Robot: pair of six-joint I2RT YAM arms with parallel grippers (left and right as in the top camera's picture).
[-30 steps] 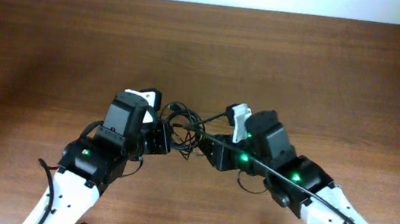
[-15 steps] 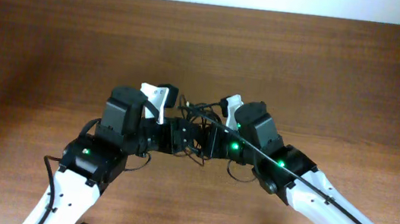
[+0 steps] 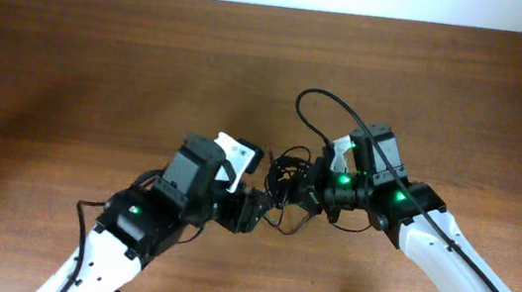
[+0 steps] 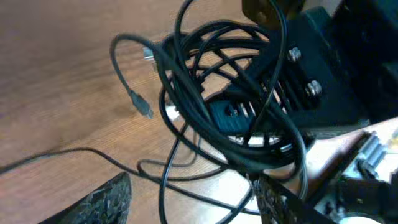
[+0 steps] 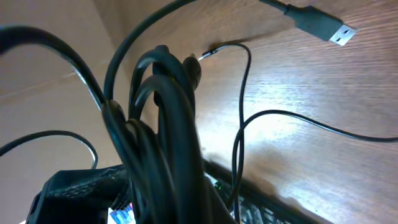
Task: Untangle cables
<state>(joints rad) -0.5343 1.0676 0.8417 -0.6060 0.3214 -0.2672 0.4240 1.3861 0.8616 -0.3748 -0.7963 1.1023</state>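
Overhead, the knotted bundle of thin black cords [image 3: 284, 176] sits between my grippers. It hangs from the right gripper [image 3: 314, 185], which is closed on it — the left gripper [image 3: 249, 207] is spread wide, bundle straight ahead.

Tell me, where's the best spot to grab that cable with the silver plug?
Probably the black body just behind the silver tip of the plug. It seems to hang in the air, off to the side of the tangle, with bare wood behind it. Pinch its two long sides.
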